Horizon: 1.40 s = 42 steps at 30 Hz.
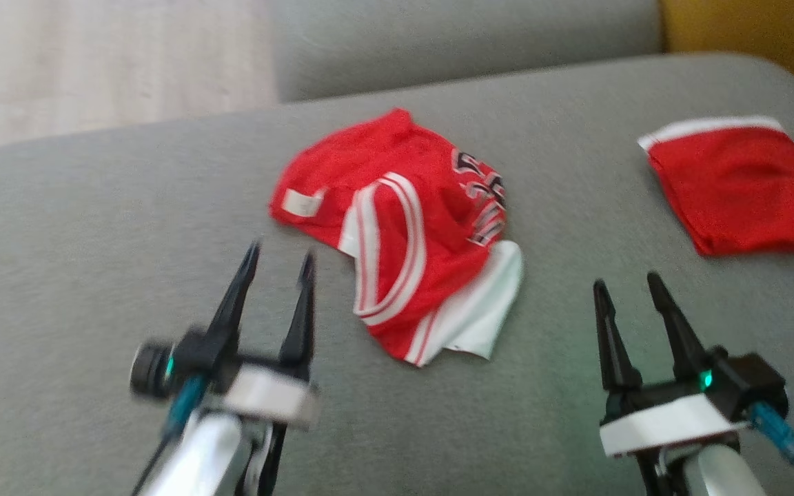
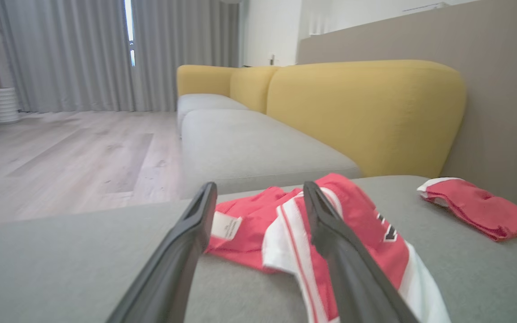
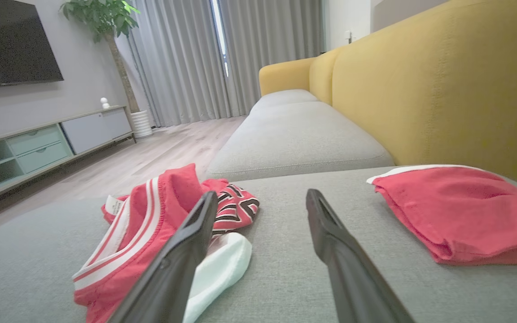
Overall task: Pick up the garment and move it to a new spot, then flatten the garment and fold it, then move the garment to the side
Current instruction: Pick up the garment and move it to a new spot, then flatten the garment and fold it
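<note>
A crumpled red garment (image 1: 404, 227) with white stripes, a white tag and dark lettering lies in a heap on the grey cushion (image 1: 94, 275). It also appears in the left wrist view as the garment (image 2: 357, 215) and in the right wrist view as the garment (image 3: 151, 211). My left gripper (image 1: 278, 260) hovers open just left of the heap, nothing between its fingers. My right gripper (image 1: 628, 284) is open too, standing to the right of the heap and apart from it.
A second red garment (image 1: 741, 193), folded with a white band, lies at the cushion's far right. The yellow sofa back (image 3: 442, 89) rises beyond it. Another grey seat (image 2: 249, 148) and wooden floor (image 2: 70, 157) lie past the cushion's far edge.
</note>
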{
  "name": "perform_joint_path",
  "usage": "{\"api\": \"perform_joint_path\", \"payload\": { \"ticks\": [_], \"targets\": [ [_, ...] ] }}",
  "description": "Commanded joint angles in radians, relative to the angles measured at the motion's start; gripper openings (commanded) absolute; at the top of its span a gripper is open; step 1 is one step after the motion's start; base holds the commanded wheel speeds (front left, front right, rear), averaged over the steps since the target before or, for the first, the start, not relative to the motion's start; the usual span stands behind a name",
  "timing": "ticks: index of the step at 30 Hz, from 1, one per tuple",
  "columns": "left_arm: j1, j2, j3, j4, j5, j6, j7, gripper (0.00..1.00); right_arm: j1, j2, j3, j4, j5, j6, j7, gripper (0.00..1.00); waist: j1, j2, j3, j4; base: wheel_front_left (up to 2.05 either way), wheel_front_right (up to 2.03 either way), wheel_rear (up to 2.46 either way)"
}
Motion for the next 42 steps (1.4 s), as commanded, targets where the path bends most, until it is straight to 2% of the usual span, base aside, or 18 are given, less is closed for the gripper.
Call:
{"api": "perform_joint_path", "payload": {
  "ticks": [1,8,13,17,21,31,42],
  "targets": [
    [-0.004,0.003,0.074,-0.059,0.022,0.006,-0.008,1.0,-0.006,0.0,0.019,-0.025,0.006,0.007,-0.002,1.0,0.0003,-0.0001,-0.074,0.078,0.0,0.0,0.0],
    [0.233,-0.044,0.261,-0.21,0.114,0.007,-0.008,1.0,0.057,0.0,-0.004,-0.012,0.009,0.007,-0.002,1.0,0.0003,-0.0001,-0.131,0.136,0.0,0.0,0.0],
    [0.369,-0.094,0.39,-0.319,0.176,-0.038,-0.008,1.0,0.097,0.0,-0.004,0.0,0.02,0.007,-0.002,1.0,0.0003,-0.0001,-0.164,0.14,0.0,0.0,0.0],
    [0.453,-0.119,0.447,-0.322,0.224,-0.086,-0.008,1.0,0.111,0.0,0.014,0.014,0.022,0.007,-0.002,1.0,0.0003,-0.0001,-0.183,0.133,0.0,0.0,0.0],
    [0.496,-0.137,0.473,-0.31,0.272,-0.118,-0.008,1.0,0.121,0.0,0.018,0.017,0.025,0.007,-0.002,1.0,0.0003,-0.0001,-0.202,0.132,0.0,0.0,0.0],
    [0.52,-0.152,0.481,-0.272,0.375,-0.104,-0.008,1.0,0.138,0.0,0.023,0.034,0.041,0.007,-0.002,1.0,0.0003,-0.0001,-0.221,0.139,0.0,0.0,0.0],
    [0.516,-0.156,0.483,-0.249,0.395,-0.101,-0.008,1.0,0.139,0.0,0.015,0.035,0.046,0.007,-0.002,1.0,0.0003,-0.0001,-0.213,0.135,0.0,0.0,0.0]
  ]
}}
